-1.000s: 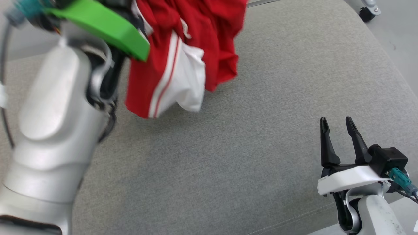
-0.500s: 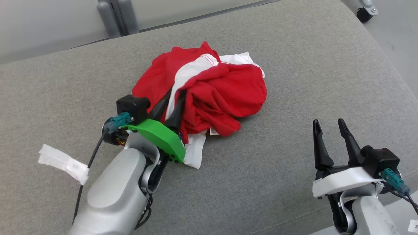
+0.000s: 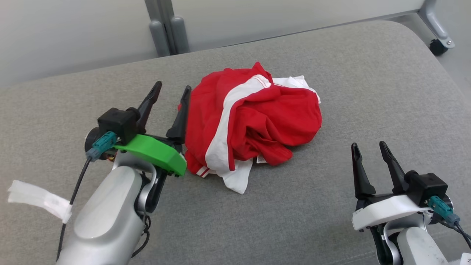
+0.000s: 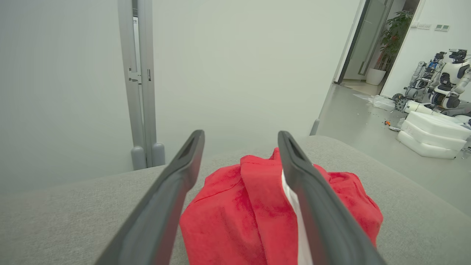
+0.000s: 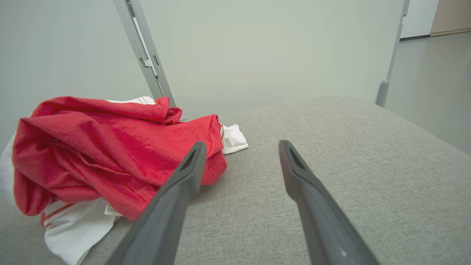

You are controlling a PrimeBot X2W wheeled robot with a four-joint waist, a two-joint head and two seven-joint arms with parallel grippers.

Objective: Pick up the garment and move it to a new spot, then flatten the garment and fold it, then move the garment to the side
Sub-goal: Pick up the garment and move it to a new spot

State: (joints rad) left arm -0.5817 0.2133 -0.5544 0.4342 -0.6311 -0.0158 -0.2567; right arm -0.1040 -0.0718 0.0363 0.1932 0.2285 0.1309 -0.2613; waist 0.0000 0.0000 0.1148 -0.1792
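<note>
Grey cushion (image 3: pixel 349 81) bears garment (image 3: pixel 265 121), crumpled heap near centre. My left gripper (image 3: pixel 173 88) wide, empty, just beside heap. My right gripper (image 3: pixel 368 144) wide, empty, well apart. Flattening step: pinch outer hems, not bulk; pull apart low, evenly.

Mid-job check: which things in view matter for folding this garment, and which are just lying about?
Job: red and white garment, crumpled on the grey cushion; left gripper, fingers open at its edge; right gripper, open, apart from it.
Lying about: partition posts; caster wheel; white foam blocks, parked robots and potted plant across the room.
</note>
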